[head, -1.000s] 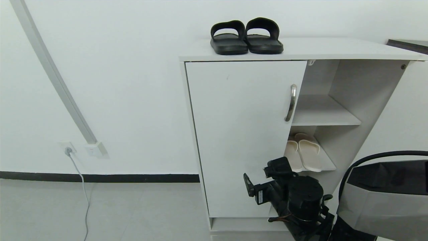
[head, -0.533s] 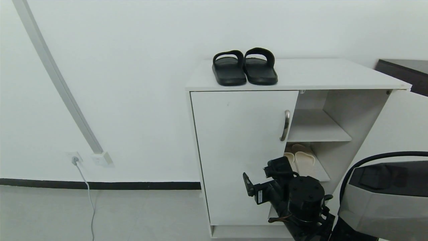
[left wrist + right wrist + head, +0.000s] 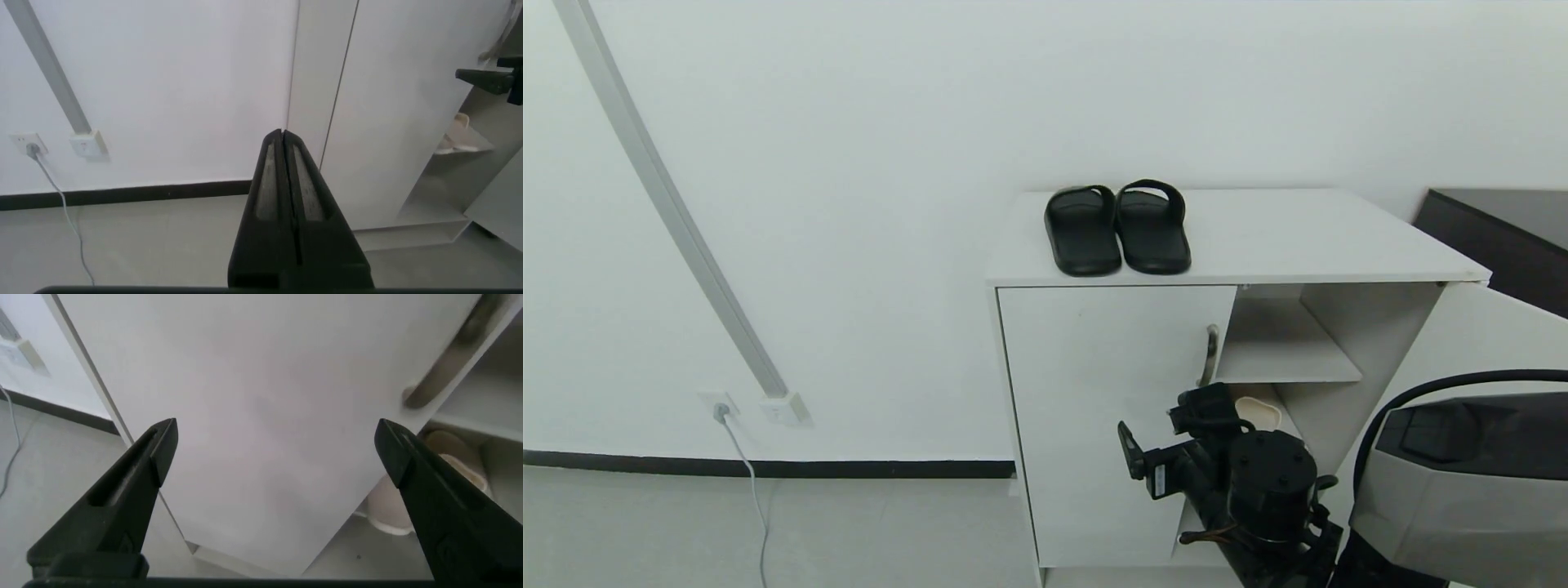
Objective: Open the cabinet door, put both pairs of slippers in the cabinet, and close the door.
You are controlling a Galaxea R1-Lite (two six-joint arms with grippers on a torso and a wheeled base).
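The whole upper body has shifted; the black slippers (image 3: 1117, 227) sit by the cabinet (image 3: 1258, 237) top's front-left edge, left gripper (image 3: 283, 140) pressed together, right gripper (image 3: 276, 431) spread.

Black slippers (image 3: 1117, 227) sit side by side atop the white cabinet (image 3: 1298, 237), its right door (image 3: 1486, 331) swung open; cream slippers (image 3: 1255, 407) lie partly hidden on a lower shelf inside.

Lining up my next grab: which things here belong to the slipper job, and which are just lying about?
Job: black slippers on the cabinet top; white slippers on a shelf inside; open right door; right gripper, open.
Lying about: wall socket and cable; conduit on the wall; dark furniture beside the cabinet.
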